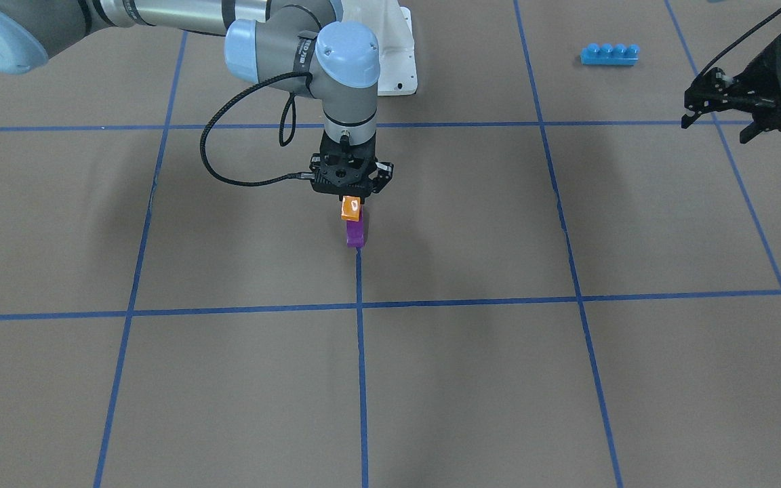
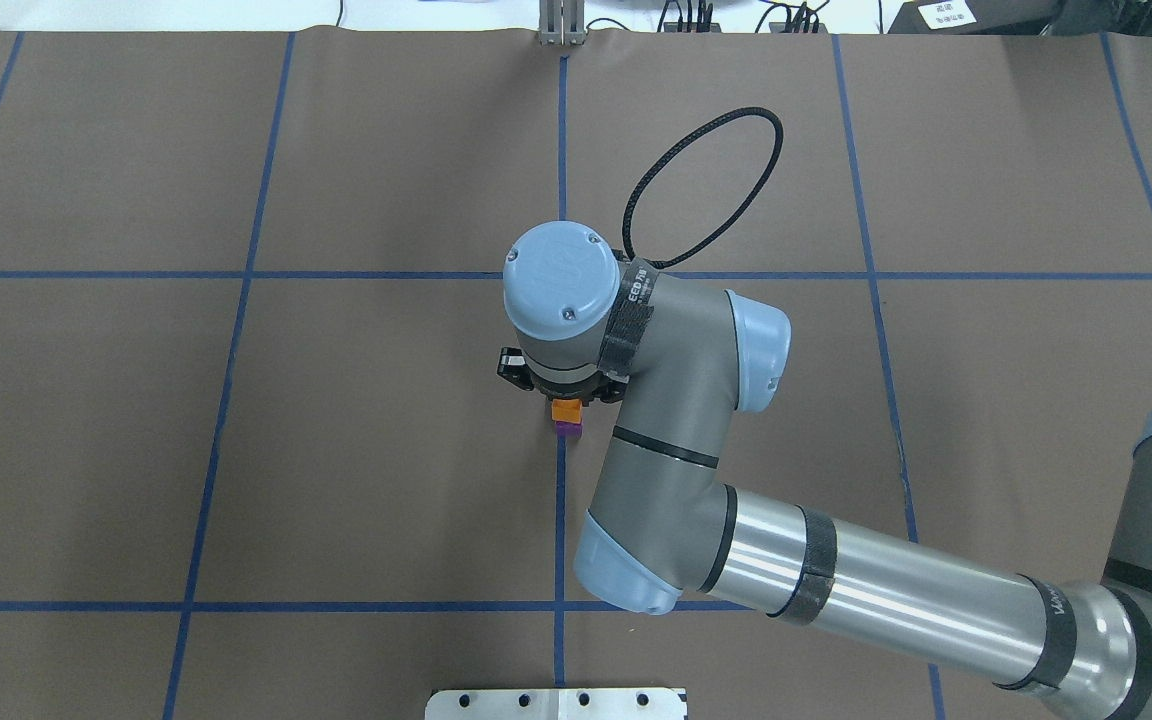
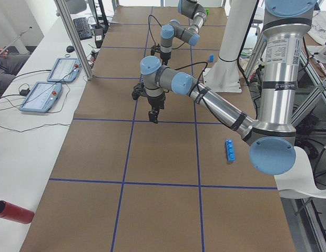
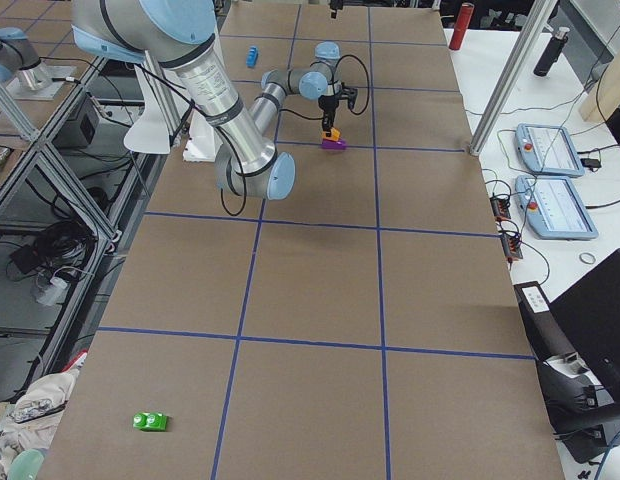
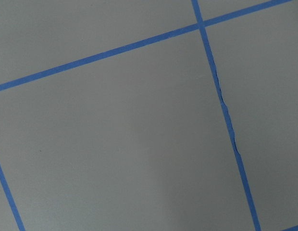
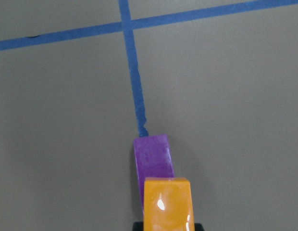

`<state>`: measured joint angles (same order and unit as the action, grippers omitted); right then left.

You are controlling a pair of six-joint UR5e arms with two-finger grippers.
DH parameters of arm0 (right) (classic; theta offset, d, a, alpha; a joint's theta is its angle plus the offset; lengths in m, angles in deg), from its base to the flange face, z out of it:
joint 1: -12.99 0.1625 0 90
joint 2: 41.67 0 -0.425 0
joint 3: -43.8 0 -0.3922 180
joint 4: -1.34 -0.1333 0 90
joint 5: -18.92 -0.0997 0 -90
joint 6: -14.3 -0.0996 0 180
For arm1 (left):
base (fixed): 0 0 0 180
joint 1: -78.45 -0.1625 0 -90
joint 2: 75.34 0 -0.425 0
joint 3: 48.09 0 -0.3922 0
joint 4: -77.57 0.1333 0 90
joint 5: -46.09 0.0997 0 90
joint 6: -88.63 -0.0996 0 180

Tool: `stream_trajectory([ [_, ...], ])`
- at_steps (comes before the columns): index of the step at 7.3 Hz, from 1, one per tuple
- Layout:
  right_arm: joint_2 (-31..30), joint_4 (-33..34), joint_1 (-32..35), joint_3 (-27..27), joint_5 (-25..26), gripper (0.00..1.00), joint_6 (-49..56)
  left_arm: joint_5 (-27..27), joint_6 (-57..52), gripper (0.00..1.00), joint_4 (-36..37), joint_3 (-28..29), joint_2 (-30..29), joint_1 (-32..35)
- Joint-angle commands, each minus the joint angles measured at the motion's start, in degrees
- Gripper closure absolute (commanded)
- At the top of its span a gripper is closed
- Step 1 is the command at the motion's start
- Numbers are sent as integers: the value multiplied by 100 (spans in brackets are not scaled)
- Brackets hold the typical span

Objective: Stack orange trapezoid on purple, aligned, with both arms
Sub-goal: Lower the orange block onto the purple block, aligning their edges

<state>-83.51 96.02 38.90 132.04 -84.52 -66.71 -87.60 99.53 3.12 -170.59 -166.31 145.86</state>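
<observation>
Hovering orange over purple: misalignment risk

The black two-finger right gripper (image 1: 352,200) pinches the small glossy plastic orange trapezoid (image 1: 351,207) directly over the small glossy plastic purple brick (image 1: 355,234). The purple brick stands on the brown paper-covered table (image 1: 472,224) at the end of a blue tape line. In the wrist view, orange sits shifted sideways off purple. Pressing down like this would likely seat it crooked or tip purple, since nothing braces it. The left gripper (image 1: 716,127) is well apart, fingers spread, empty. Can't tell if the bricks already touch. The right fingertips are mostly hidden under the wrist, and the studs and slopes are unreadable.
</observation>
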Motion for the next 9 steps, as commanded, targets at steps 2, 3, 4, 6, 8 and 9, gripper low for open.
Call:
stream_trajectory([
  [2,0,-63,-104,-88,148,100,-12,-9,0,0,0,15,0,-9],
  [3,-8,-63,-130,-106,158,100,-12,-9,0,0,-9,32,-9,-9],
  [4,-8,-63,-166,-132,227,100,-12,0,0,0,-9,32,-9,0],
  [6,-8,-63,-192,-159,255,100,14,-9,-9,0,-9,59,-9,-9],
  [8,-26,-63,-201,-159,263,41,50,0,-9,0,-18,68,-9,-9],
  [9,-17,-63,-201,-159,255,1,24,0,-9,0,-18,50,-9,-9],
])
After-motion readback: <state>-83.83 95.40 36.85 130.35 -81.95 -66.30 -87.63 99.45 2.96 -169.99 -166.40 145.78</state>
